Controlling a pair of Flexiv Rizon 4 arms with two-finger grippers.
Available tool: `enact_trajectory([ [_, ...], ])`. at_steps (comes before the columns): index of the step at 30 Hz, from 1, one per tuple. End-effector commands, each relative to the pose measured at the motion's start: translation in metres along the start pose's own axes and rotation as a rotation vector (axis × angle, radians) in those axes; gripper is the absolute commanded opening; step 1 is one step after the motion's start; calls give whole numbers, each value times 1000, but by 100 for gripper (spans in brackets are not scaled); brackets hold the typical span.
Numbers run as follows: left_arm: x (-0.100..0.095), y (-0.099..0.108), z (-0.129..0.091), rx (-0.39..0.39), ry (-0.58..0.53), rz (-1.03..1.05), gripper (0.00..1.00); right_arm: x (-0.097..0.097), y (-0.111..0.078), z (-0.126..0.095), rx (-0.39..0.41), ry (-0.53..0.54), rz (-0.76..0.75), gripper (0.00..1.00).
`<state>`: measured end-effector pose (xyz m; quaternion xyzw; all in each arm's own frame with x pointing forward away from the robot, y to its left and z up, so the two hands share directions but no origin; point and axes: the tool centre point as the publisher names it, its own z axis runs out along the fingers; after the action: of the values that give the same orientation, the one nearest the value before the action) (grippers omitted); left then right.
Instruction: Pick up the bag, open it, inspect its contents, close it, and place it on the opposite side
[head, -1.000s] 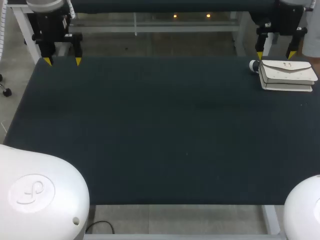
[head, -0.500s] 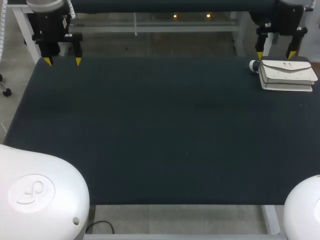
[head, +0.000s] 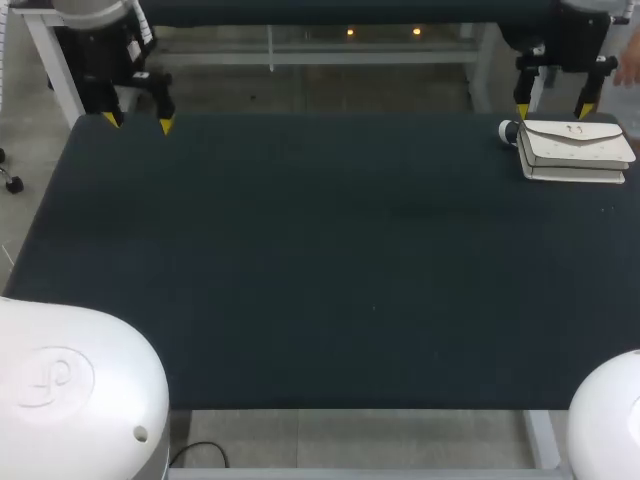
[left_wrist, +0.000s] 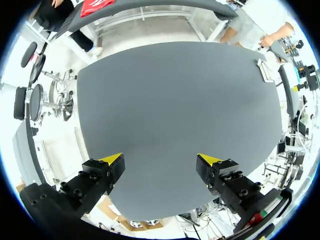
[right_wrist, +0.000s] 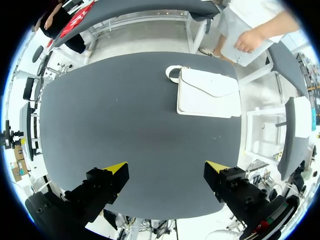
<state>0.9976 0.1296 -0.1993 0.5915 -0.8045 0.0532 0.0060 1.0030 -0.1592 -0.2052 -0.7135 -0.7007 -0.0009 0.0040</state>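
A small white bag (head: 575, 150) with a flap lies flat at the far right of the dark table (head: 320, 260). In the right wrist view the white bag (right_wrist: 207, 93) rests ahead of my right gripper (right_wrist: 167, 170), well clear of its fingers. My right gripper (head: 553, 108) hangs open just beyond the bag at the table's far edge. At the far left corner my left gripper (head: 138, 123) stands open with nothing between its fingers. The left wrist view shows my left gripper (left_wrist: 160, 159) open and the bag (left_wrist: 266, 70) tiny at the table's opposite end.
The dark table surface (left_wrist: 175, 115) stretches bare between the two grippers. Its far edge (head: 320, 113) runs right under both grippers.
My left gripper has shifted slightly to the right along the far edge. The right gripper has shifted very slightly to the right, and the bag stays where it was.
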Motion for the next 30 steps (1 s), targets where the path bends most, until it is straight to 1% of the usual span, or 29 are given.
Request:
enact_trajectory([
  [1, -2, 14, 4, 130, 47, 110, 100, -17, 6, 7, 9, 35, 10, 100],
  [5, 1, 16, 7, 174, 67, 202, 100, -34, 12, 13, 9, 47, 36, 100],
  [7, 3, 17, 9, 189, 73, 242, 100, -41, 14, 16, 9, 70, 45, 100],
  [11, 11, 17, 15, 230, 88, 347, 100, -58, 19, 22, -4, 77, 80, 100],
  [15, 17, 17, 25, 275, 127, 471, 100, -72, 24, 29, -9, 91, 101, 100],
  [20, 24, 15, 36, 317, 196, 632, 100, -86, 27, 37, -9, 112, 128, 100],
  [28, 36, 13, 49, 359, 263, 855, 100, -103, 33, 49, -2, 145, 153, 100],
  [30, 39, 12, 52, 365, 262, 889, 100, -106, 34, 52, 0, 149, 157, 100],
])
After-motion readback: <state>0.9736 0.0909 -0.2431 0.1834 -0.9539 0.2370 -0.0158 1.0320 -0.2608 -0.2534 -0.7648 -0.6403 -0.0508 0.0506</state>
